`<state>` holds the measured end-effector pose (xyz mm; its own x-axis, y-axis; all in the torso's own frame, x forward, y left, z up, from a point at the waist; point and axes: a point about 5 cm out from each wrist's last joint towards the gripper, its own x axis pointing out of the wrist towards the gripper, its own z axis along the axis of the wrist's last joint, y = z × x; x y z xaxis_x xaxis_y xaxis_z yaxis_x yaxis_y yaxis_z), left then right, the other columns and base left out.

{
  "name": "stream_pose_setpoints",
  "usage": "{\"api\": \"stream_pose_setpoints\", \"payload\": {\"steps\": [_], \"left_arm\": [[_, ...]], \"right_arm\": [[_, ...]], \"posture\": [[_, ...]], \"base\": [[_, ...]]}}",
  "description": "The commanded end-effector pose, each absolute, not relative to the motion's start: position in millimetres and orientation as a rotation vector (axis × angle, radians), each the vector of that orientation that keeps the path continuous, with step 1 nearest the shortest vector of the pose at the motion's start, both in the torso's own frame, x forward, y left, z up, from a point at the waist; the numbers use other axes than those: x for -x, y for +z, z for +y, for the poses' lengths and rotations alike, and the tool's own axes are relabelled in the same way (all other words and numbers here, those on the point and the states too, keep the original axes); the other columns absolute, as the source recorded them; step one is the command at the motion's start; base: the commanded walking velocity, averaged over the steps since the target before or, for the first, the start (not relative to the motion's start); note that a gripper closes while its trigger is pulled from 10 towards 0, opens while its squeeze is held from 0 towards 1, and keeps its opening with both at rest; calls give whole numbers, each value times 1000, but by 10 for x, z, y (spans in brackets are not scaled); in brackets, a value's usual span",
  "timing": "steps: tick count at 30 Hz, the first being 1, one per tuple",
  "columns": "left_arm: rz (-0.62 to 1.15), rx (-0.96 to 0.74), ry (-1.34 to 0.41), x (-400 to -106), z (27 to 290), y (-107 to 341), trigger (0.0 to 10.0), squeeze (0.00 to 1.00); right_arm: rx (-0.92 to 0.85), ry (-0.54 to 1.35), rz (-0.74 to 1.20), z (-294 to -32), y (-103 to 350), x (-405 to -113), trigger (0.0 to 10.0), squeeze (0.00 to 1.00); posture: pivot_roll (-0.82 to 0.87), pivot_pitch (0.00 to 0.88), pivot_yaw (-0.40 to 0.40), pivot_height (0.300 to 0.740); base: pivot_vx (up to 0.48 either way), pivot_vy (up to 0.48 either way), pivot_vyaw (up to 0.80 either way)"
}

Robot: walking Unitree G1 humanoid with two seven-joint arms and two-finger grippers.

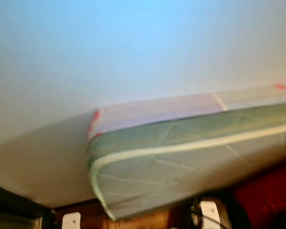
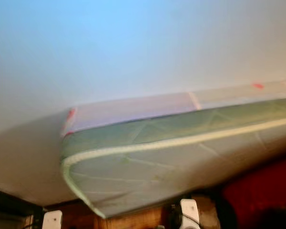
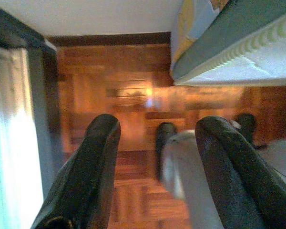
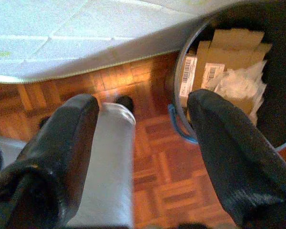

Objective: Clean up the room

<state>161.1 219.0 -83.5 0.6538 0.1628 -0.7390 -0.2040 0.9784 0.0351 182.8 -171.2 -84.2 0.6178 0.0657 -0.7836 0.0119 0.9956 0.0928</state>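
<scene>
Head views blurred; a quilted mattress [image 1: 190, 167] with pale piping leans against a white wall [image 1: 109, 57], one rounded corner low over the wood parquet floor [image 3: 128, 109]. Left gripper [image 3: 155, 157] hangs above the floor beside that mattress corner, fingers spread apart, nothing held. Right gripper [image 4: 143, 143] likewise parted and empty, just beside a round bin [image 4: 181, 86] holding cardboard [image 4: 229, 52] and what may be crumpled plastic [image 4: 238, 83]; something red [image 1: 267, 191] beneath the mattress, indistinct.
</scene>
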Motion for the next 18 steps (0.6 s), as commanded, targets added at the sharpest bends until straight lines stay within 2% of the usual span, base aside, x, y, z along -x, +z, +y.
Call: {"api": "stream_pose_setpoints", "payload": {"steps": [1, 18], "left_arm": [[892, 74, 209, -1930, 2312, -709, 10000, 0], [898, 65, 202, -1930, 2313, -710, 10000, 0]], "right_arm": [[-269, -91, 910, -1945, -695, -2102, 10000, 0], [-272, -88, 901, -1945, -689, -2110, 10000, 0]], "posture": [[27, 0, 17, 740], [32, 0, 17, 740]], "base": [[0, 0, 0], [0, 0, 0]]}}
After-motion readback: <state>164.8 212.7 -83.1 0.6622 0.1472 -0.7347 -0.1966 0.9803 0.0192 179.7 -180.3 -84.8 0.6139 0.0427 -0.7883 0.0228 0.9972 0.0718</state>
